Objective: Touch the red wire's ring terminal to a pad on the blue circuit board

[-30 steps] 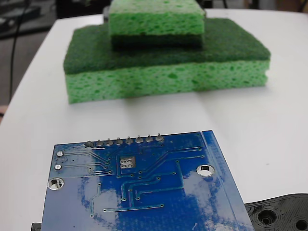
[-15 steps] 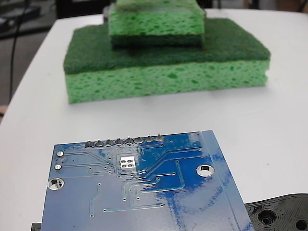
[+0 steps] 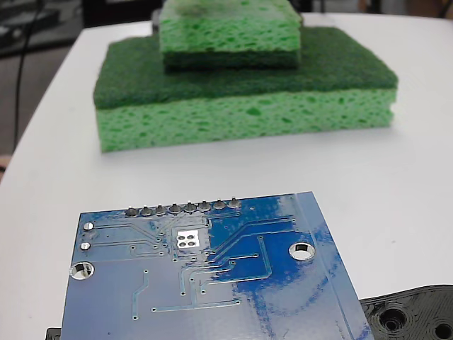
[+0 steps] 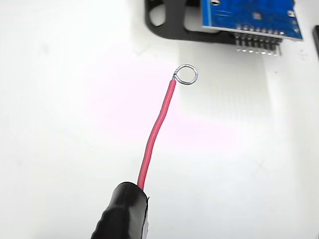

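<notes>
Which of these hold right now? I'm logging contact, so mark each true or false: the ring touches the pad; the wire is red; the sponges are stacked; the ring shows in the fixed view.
1. The ring touches the pad. False: in the wrist view it hangs over bare white table, short of the board.
2. The wire is red. True.
3. A smaller sponge sits on a larger sponge. True.
4. The ring shows in the fixed view. False: only the board, sponges and a black piece appear there.
</notes>
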Available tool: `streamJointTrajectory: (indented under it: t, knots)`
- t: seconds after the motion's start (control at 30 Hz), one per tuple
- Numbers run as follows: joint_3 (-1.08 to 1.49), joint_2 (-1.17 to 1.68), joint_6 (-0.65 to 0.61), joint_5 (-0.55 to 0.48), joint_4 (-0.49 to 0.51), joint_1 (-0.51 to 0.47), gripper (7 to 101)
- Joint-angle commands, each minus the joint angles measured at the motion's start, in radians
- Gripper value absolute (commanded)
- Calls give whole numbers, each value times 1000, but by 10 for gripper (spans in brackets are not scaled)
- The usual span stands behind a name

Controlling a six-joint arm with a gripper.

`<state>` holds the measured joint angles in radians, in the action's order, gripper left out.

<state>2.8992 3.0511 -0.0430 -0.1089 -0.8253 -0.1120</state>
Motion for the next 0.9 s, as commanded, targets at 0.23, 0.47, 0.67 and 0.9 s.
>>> streamJointTrajectory:
  t: [0.23,0.47,0.67,0.9]
  knots:
    - [31,3,11,-5,69,0,1003]
    - [35,3,-3,-8,75,3,1003]
    - [34,3,-58,-83,75,-69,1003]
    - [31,3,-17,-107,55,-60,1003]
